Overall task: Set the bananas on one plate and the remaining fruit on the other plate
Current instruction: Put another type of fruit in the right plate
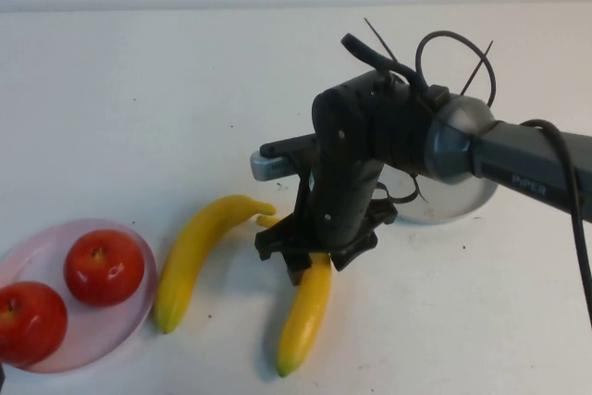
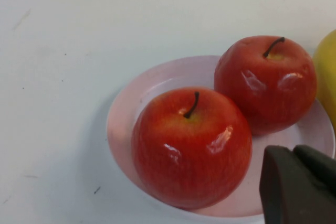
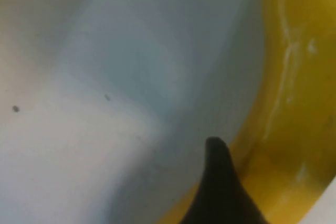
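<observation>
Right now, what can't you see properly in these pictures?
- Grey-blue plate: high view, mostly behind the right arm.
- Right pincer: high view, all but its tips is hidden by the wrist over the right-hand banana.
- Front apple: high view, cut by the left edge.
- Left pincer: left wrist view, cut by the corner.

High cam overhead; wrist cams close-up, apples (image 1: 104, 267) shared.

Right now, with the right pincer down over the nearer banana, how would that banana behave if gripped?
The banana looks glossy, so it may slip between the right pincer fingers. Its curved shape could let it pivot or swing if gripped off-centre. It probably stays stiff rather than drooping.
</observation>
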You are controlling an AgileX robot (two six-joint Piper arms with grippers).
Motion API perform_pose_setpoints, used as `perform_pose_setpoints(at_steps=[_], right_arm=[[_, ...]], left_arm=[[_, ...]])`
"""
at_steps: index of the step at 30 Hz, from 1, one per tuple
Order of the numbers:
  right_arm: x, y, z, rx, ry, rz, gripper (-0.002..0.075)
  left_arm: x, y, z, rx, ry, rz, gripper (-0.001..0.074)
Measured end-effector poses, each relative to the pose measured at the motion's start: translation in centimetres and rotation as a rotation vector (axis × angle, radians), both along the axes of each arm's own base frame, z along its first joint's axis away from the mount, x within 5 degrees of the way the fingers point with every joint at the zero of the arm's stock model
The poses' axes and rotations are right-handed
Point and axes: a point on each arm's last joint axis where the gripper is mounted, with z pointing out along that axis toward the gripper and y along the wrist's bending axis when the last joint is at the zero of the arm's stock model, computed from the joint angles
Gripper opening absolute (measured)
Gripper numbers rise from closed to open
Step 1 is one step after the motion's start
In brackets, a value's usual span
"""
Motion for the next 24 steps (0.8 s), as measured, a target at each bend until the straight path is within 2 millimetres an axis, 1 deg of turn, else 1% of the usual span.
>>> perform_pose_setpoints(at_steps=[4,7,12,13,15,17,18,20,21,24], right_arm=[[0.2,0.0,-1.0,-0.027,0.010,0.005,0.0356],[0.2,0.0,-1.1,-0.033,0.012,0.006,0.0314],[-0.2,-0.4,-0.8,-0.066,0.043,0.013,0.0308],[-0.3,-0.5,-0.6,-0.077,0.045,0.016,0.0308],[-0.2,-1.2,0.6,-0.083,0.025,0.012,0.0308],[0.2,-2.3,2.3,-0.070,-0.015,-0.005,0.0307],[0.7,-3.2,3.4,-0.058,-0.052,-0.024,0.0307],[1.9,-4.8,4.9,-0.041,-0.114,-0.065,0.0307],[2.7,-5.9,5.4,-0.038,-0.147,-0.090,0.0307],[5.3,-8.8,5.9,-0.039,-0.196,-0.173,0.0307]], left_arm=[[0.0,0.0,0.0,0.000,0.000,0.000,-0.0004],[0.0,0.0,0.0,0.000,0.000,0.000,-0.0004],[0.0,0.0,0.0,0.000,0.000,0.000,-0.0004],[0.0,0.0,0.0,0.000,0.000,0.000,-0.0004],[0.0,0.0,0.0,0.000,0.000,0.000,-0.0004],[0.0,0.0,0.0,0.000,0.000,0.000,-0.0004],[0.0,0.0,0.0,0.000,0.000,0.000,-0.0004],[0.0,0.0,0.0,0.000,0.000,0.000,-0.0004],[0.0,0.0,0.0,0.000,0.000,0.000,-0.0004],[0.0,0.0,0.0,0.000,0.000,0.000,-0.0004]])
